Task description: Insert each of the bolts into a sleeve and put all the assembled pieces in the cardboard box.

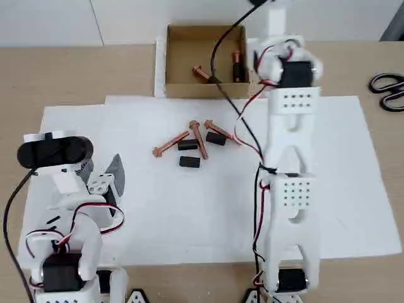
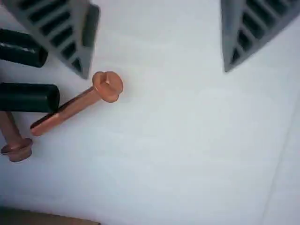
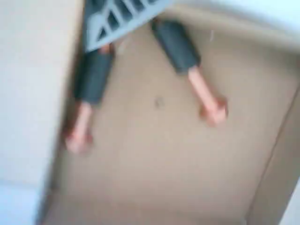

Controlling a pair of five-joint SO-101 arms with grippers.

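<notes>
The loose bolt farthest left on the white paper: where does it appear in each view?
High view: the bolt lies slanted at the left end of the cluster on the paper.
Left wrist view: the bolt lies slanted, its tip beside a black sleeve.
Right wrist view: this camera looks into the cardboard box, at two assembled pieces.
Shared landmark: the black sleeve at the bolt's tip.

Scissors (image 1: pixel 388 90) on wooden table (image 1: pixel 76 69), beside white paper sheet (image 1: pixel 189 214).
</notes>
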